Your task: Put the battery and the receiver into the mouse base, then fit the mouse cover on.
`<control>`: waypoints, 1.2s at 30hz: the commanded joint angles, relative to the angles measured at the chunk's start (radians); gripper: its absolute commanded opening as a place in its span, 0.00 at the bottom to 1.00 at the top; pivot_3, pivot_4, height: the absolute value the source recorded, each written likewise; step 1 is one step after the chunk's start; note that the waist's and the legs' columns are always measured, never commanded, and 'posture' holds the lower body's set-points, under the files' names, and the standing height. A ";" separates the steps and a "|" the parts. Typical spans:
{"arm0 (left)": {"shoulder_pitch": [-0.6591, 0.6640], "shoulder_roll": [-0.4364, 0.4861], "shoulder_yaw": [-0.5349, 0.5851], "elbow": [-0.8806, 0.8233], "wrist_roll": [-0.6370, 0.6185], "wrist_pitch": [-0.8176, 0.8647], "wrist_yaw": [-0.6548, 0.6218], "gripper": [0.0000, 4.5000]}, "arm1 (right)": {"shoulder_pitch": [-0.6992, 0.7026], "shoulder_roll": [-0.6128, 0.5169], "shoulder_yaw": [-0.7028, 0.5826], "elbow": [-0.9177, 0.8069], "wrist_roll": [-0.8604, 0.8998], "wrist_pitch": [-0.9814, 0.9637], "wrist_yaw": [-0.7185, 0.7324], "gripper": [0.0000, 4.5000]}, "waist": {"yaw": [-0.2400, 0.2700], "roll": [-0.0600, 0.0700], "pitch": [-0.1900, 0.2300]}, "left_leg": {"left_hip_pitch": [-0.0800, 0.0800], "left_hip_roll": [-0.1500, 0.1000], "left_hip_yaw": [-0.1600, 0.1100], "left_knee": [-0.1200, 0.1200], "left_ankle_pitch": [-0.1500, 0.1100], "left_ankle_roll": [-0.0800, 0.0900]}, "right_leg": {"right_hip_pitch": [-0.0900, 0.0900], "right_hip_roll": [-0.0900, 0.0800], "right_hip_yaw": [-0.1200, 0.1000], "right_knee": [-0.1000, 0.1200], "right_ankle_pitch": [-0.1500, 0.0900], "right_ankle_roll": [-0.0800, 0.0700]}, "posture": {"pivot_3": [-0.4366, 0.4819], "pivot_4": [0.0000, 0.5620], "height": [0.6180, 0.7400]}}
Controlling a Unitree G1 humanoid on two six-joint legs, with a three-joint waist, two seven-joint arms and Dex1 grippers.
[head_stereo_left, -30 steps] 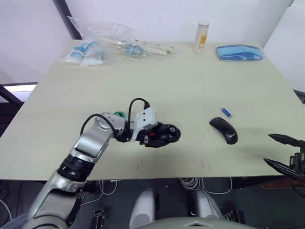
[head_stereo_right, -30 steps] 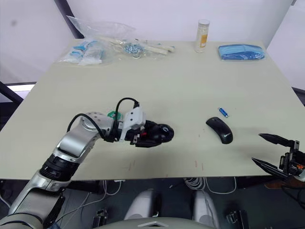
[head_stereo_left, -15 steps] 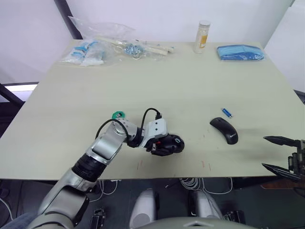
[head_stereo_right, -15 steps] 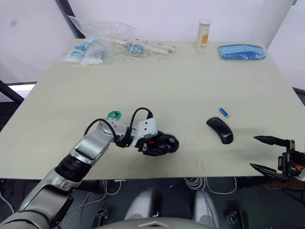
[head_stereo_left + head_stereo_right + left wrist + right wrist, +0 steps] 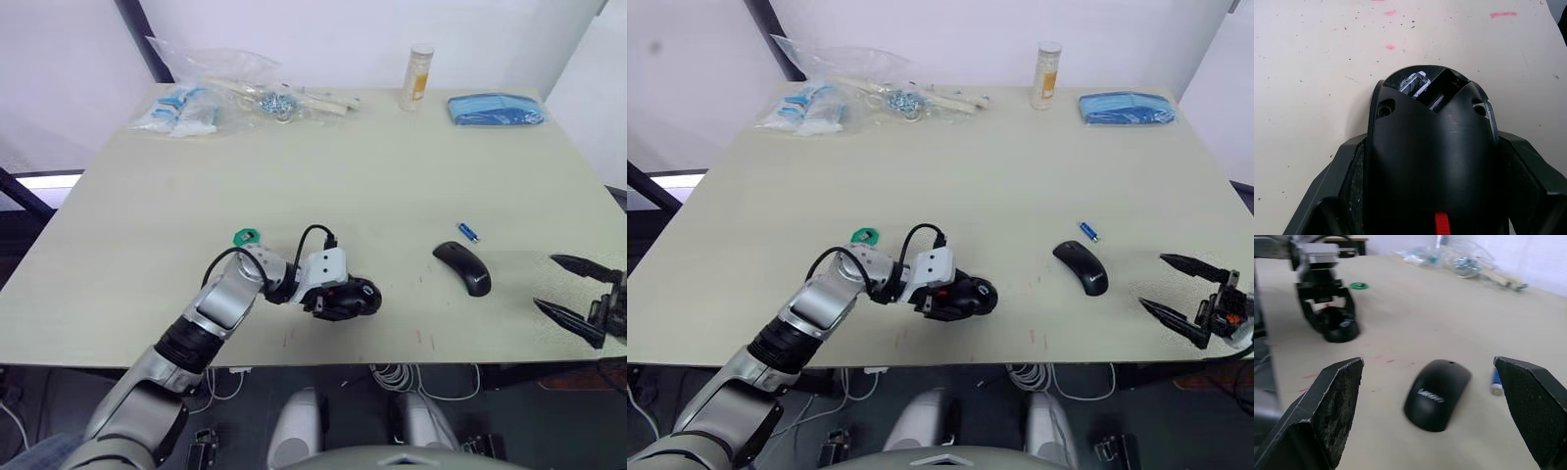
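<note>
**Ana:** Two parts wait loose at the right of the frame: the battery (image 5: 467, 232) lies just above the mouse cover (image 5: 461, 266), near it but apart. The mouse base (image 5: 350, 297) sits lower centre, clamped on both flanks by the left gripper (image 5: 338, 298).

**Ben:** And the other arm?

**Ana:** The right gripper (image 5: 1183, 297) hangs at the right edge, fingers spread wide and holding nothing, aimed toward the cover and the battery.

**Ben:** What could spoil it?

**Ana:** The battery is small and round, so I judge that a closing finger could nudge it and send it rolling toward the cover or off across the table (image 5: 323, 166). The cover lies right beside the battery, so a low approach might bump it. The base's open bay also has to stay facing up; if the grip slips, seating the battery gets harder.

**Ben:** Any writing?

**Ana:** A pale mark on the cover seems to read "Lenovo". The bottle (image 5: 417, 75) at the top has a label too small to read.
</note>
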 commanded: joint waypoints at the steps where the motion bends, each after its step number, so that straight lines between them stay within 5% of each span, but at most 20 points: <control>1: 0.019 -0.006 -0.036 0.019 0.027 0.022 -0.005 0.66 | -0.055 -0.010 0.029 -0.023 -0.178 0.097 -0.260 1.00 | -0.003 0.001 0.000 | 0.000 0.000 0.000 0.000 0.000 0.000 | 0.000 0.000 0.000 0.000 0.000 0.000 | 0.48 0.27 1.00; 16: 0.013 -0.044 -0.039 0.029 0.045 0.050 0.014 0.66 | -0.392 0.024 0.220 -0.007 -0.401 0.494 -0.570 1.00 | 0.003 0.003 -0.002 | -0.001 -0.002 0.001 0.001 0.001 0.001 | 0.000 0.000 0.000 0.000 0.000 0.000 | 0.48 0.27 1.00; 36: 0.016 -0.040 -0.033 0.008 0.054 0.071 0.027 0.66 | -0.581 0.111 0.324 0.249 -0.547 0.561 -0.600 1.00 | -0.002 0.003 -0.002 | -0.004 -0.002 0.000 0.001 0.001 0.002 | 0.000 0.000 -0.001 0.000 0.002 -0.003 | 0.48 0.27 1.00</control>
